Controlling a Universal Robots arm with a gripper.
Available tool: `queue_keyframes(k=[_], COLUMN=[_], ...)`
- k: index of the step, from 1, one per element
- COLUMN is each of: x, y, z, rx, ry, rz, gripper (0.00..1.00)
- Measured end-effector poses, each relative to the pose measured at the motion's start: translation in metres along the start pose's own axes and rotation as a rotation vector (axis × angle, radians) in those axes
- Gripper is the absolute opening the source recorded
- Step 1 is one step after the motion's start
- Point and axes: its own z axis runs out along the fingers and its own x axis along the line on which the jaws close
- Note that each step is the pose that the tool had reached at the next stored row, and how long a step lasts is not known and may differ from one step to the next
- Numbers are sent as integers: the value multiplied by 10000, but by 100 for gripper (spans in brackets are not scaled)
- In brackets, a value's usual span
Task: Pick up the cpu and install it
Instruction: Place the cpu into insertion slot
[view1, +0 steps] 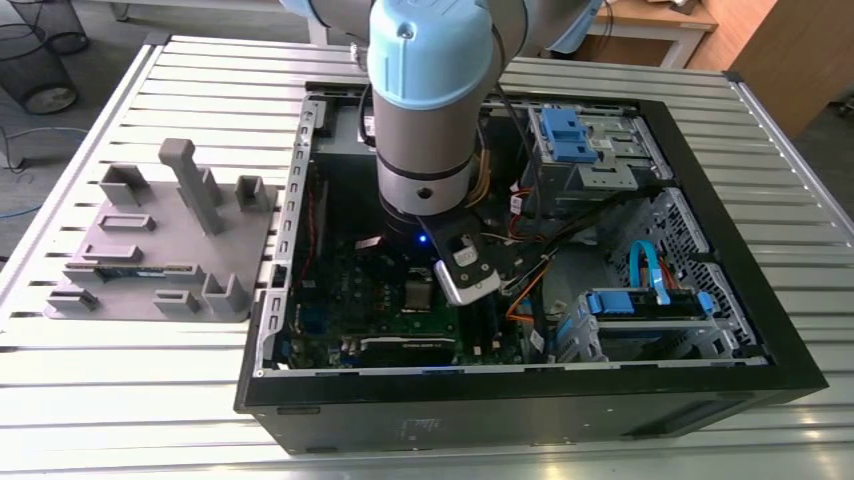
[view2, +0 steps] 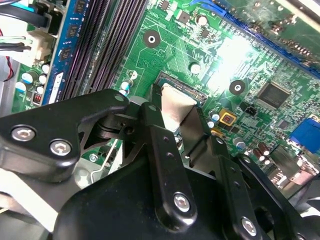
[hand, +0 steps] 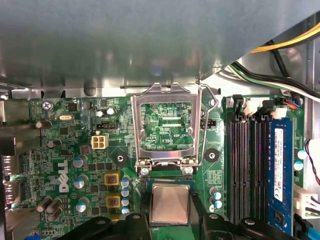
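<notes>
Inside the open computer case (view1: 747, 230) on the slatted table (view1: 134, 380), the arm reaches down over the green circuit board (hand: 75, 150), and its claw (view2: 176, 106) is clamped on the cpu (hand: 170, 202), one black finger (view2: 159, 135) against each of two opposite edges. The cpu's dull silvery top faces up, and it sits at the socket, just beside the hinge of the flipped-open metal frame (hand: 165, 90); whether it rests in the socket or is just above it, I cannot tell. The grey block tray (view1: 147, 250) lies on the table outside the case, at the exterior view's left.
</notes>
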Motion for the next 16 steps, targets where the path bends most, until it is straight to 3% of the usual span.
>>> queue_keyframes(k=[16], x=[-1], y=[1], z=[2], rx=[-7], ry=[-2], rz=[0], gripper=[38])
